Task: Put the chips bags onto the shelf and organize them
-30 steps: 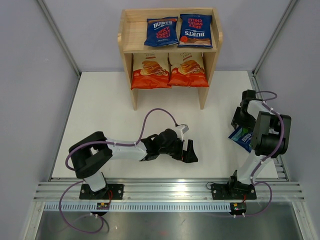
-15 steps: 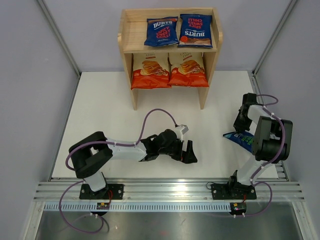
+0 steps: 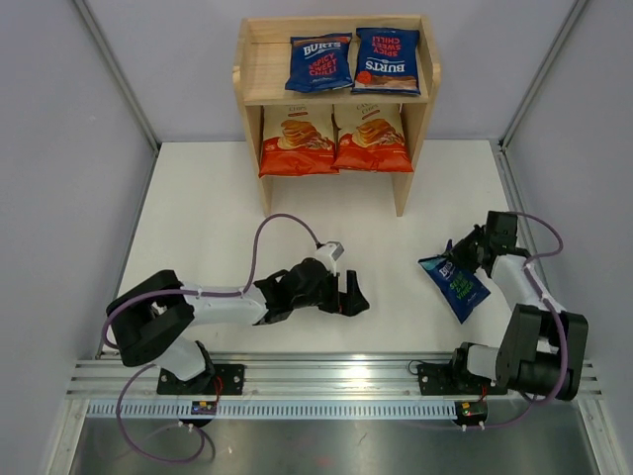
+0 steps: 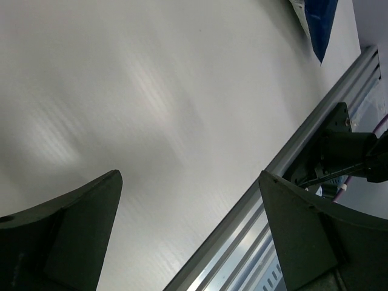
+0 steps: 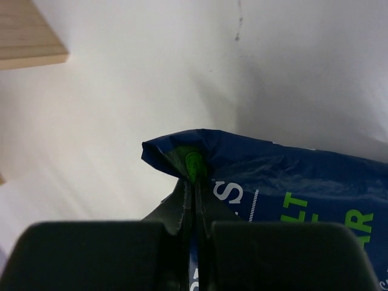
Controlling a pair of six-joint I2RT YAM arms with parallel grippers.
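The green-lettered BURTS bag [image 3: 455, 285], near right, is pinched by its edge in the right gripper [image 5: 195, 182] and is best carried level to the shelf [image 3: 259, 69]; the left gripper [image 3: 348, 301] is spread, empty.

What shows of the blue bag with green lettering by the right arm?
Glossy dark blue bag with green and white lettering, film slightly crumpled. The right gripper is shut on a fold at its upper edge. It is slanted over the white table, right of centre, clear of the shelf. Whether its lower end touches the table is unclear.
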